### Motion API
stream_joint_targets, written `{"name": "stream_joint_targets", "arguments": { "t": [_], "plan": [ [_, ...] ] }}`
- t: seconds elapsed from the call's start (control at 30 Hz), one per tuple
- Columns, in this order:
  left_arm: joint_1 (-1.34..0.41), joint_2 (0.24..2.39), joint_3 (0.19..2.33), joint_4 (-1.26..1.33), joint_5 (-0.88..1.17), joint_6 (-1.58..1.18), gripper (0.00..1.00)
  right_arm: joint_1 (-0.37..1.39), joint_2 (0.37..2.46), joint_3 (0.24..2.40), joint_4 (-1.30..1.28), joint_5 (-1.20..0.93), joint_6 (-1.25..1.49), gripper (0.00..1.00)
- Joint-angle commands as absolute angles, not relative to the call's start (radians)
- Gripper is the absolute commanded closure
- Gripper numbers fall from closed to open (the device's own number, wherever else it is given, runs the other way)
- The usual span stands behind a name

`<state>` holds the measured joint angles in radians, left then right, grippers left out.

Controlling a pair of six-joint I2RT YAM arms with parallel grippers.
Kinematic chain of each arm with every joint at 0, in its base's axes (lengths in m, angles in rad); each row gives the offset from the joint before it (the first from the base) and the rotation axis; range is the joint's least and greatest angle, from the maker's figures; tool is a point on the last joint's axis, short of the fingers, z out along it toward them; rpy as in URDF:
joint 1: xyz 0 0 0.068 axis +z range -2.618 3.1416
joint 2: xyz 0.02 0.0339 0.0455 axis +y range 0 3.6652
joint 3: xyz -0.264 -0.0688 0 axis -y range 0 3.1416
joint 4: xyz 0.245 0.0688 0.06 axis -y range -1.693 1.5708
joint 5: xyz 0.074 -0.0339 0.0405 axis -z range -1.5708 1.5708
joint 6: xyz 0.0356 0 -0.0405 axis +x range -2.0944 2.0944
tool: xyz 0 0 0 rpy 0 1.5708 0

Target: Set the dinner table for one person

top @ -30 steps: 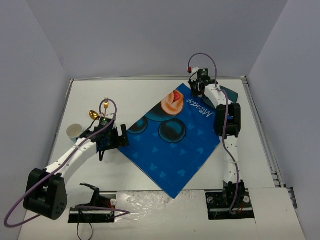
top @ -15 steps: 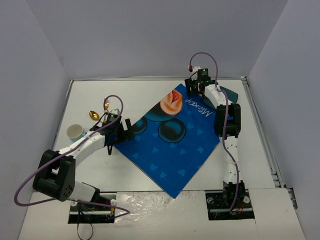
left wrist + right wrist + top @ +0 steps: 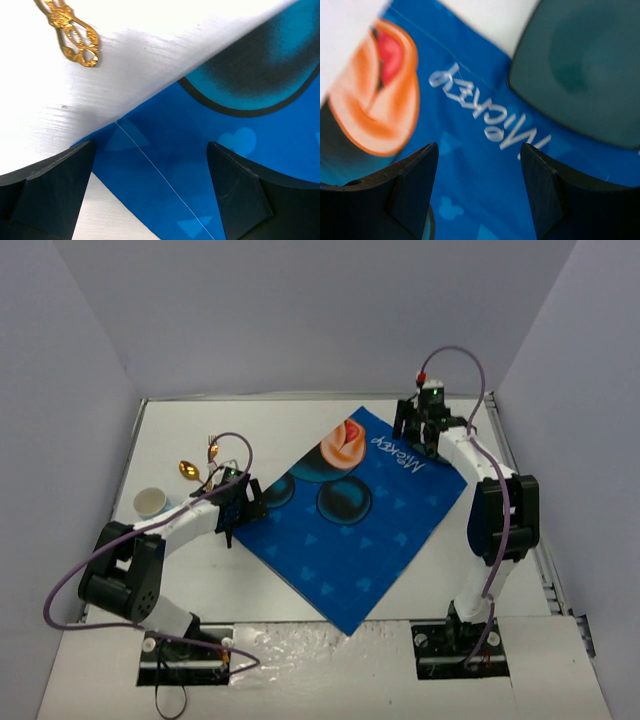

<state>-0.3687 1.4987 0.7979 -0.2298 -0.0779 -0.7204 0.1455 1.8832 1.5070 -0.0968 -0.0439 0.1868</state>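
The white dinner table carries a blue cartoon-print mat, lying flat as a diamond in the middle. My left gripper hovers open over the mat's left corner, with nothing between its fingers. Over the mat's far right edge, next to the white lettering, my right gripper also stands open and empty. A dark teal plate lies just beyond that edge, overlapping the mat a little. A gold handle end lies on the white top beyond the left gripper.
A gold spoon and a gold fork lie at the left of the table. A small white cup stands near the left rim. Grey walls close in the table on three sides.
The right gripper went from shut to open and its arm swung to the right along the mat's far edge. The left gripper slid right over the mat's left corner.
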Motion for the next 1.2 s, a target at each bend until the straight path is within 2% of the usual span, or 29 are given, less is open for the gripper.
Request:
{"name": "stream_joint_targets", "arguments": {
  "t": [0.0, 0.17, 0.47, 0.6, 0.73, 0.97, 1.17],
  "plan": [
    [-0.374, 1.485, 0.83, -0.222, -0.149, -0.755, 0.1, 0.133, 1.811, 1.299, -0.013, 0.021, 0.362, 0.37],
    [-0.373, 1.498, 0.84, -0.245, -0.18, -0.774, 0.1, 0.048, 1.804, 1.133, 0.11, -0.077, 0.432, 0.37],
    [-0.371, 1.552, 0.879, -0.267, -0.214, -0.793, 0.1, 0.005, 1.841, 1.076, 0.152, -0.015, 0.469, 0.36],
    [-0.373, 1.561, 0.882, -0.279, -0.229, -0.81, 0.1, -0.069, 1.822, 1.041, 0.156, -0.003, 0.502, 0.36],
    [-0.373, 1.557, 0.883, -0.284, -0.236, -0.817, 0.1, -0.098, 1.813, 1.037, 0.155, 0.046, 0.519, 0.36],
    [-0.373, 1.567, 0.902, -0.286, -0.239, -0.803, 0.1, -0.132, 1.855, 1.086, 0.158, 0.015, 0.5, 0.36],
    [-0.373, 1.559, 0.93, -0.305, -0.224, -0.798, 0.1, -0.057, 1.777, 1.123, 0.169, 0.043, 0.408, 0.36]
  ]
}}
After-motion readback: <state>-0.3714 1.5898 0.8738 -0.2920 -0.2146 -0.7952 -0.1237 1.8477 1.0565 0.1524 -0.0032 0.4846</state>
